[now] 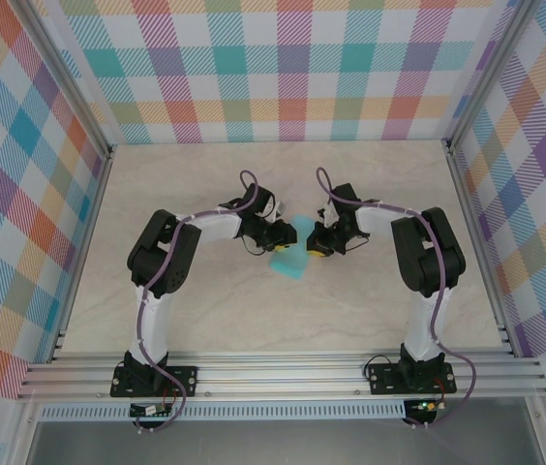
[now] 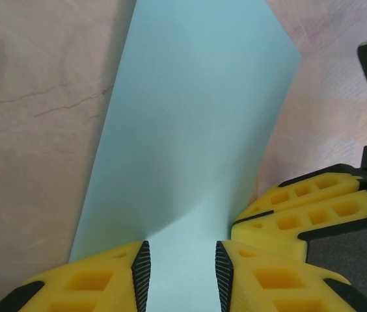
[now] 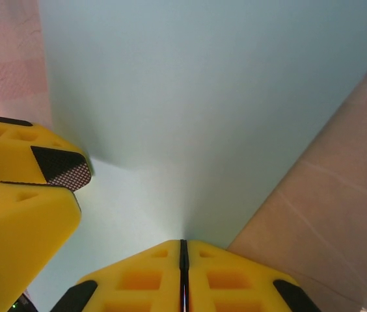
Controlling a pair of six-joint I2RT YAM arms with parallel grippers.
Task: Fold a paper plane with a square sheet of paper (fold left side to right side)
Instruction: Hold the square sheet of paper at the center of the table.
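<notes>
The square sheet of paper [image 1: 288, 262] is plain turquoise and lies mid-table between both grippers. My left gripper [image 1: 286, 232] comes at it from the left. In the left wrist view, my left gripper [image 2: 182, 273] is open, its black pads standing apart over the sheet of paper [image 2: 190, 117], where a soft bend line runs across it. My right gripper [image 1: 318, 246] meets the paper from the right. Its yellow fingers [image 2: 300, 214] sit at the sheet's right edge. In the right wrist view, my right gripper [image 3: 183, 250] is shut, pinching the sheet of paper [image 3: 203, 97] near its edge, which curves up from the tips.
The beige marbled tabletop [image 1: 205, 320] spreads around the paper. Aluminium rails [image 1: 283, 373] run along the near edge, and plaid walls [image 1: 283, 68] close in the back and both sides. One finger of the left gripper [image 3: 47, 166] stands close beside my right one.
</notes>
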